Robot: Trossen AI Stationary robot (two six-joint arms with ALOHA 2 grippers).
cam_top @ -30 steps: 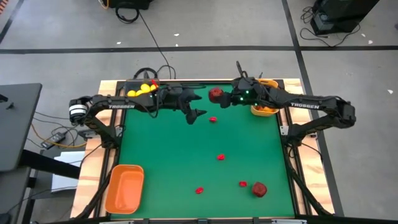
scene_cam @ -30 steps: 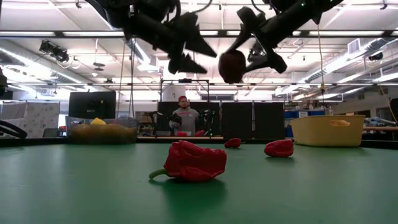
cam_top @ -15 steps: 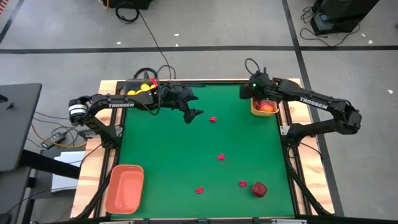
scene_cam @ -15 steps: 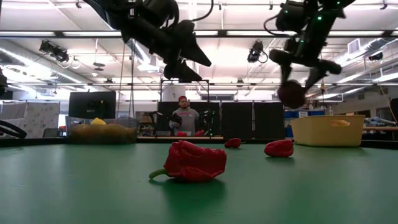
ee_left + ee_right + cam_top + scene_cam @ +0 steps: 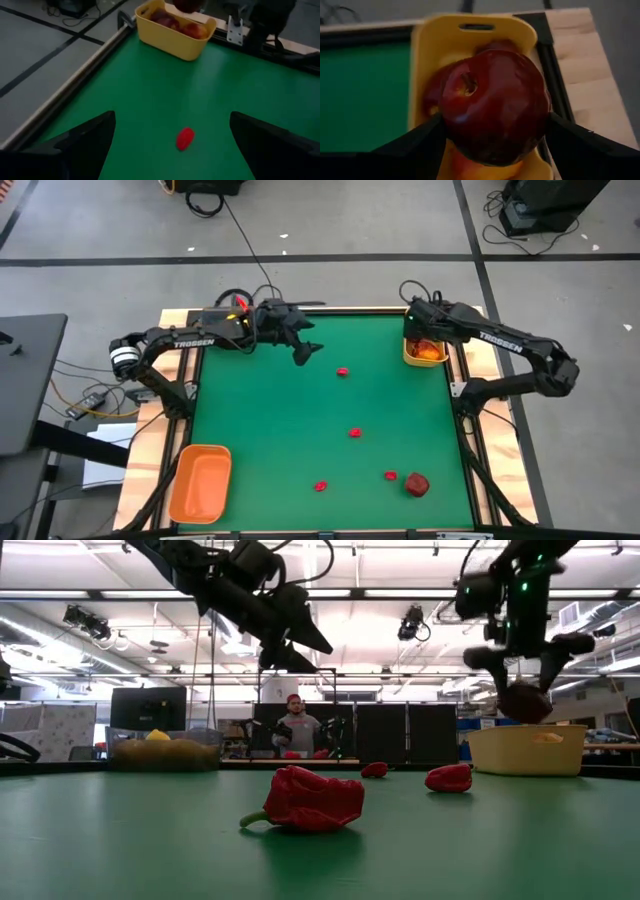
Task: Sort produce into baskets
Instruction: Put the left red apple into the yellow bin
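My right gripper (image 5: 420, 332) is shut on a dark red apple (image 5: 495, 105) and hangs over the yellow basket (image 5: 425, 354) at the table's far right, which holds other red fruit. In the low view the apple (image 5: 524, 702) hangs above the basket (image 5: 527, 748). My left gripper (image 5: 306, 352) is open and empty, high over the far left part of the table. The dark grey basket with a lemon (image 5: 165, 750) stands behind it. A second dark red apple (image 5: 416, 484) and several small red pieces, such as one (image 5: 342, 371), lie on the green mat. My right gripper pinches the apple by its two opposite sides (image 5: 451, 135) between its two fingers (image 5: 420, 147). The fingers point down from above. The apple's stem dimple (image 5: 468, 86) faces the wrist. The apple is lifted clear, straight above the yellow basket (image 5: 475, 30).
An orange basket (image 5: 202, 482) stands at the near left corner. Small red pieces lie at mid table (image 5: 354, 432) and near the front (image 5: 321, 486), (image 5: 390, 475). One (image 5: 185, 138) lies below my left gripper. A person (image 5: 297, 725) stands in the room beyond the table.
My right gripper has carried the apple from over the far middle of the table toward the right edge, turned to point down, and come lower over the yellow basket. My left gripper has drawn back a little toward the far left.
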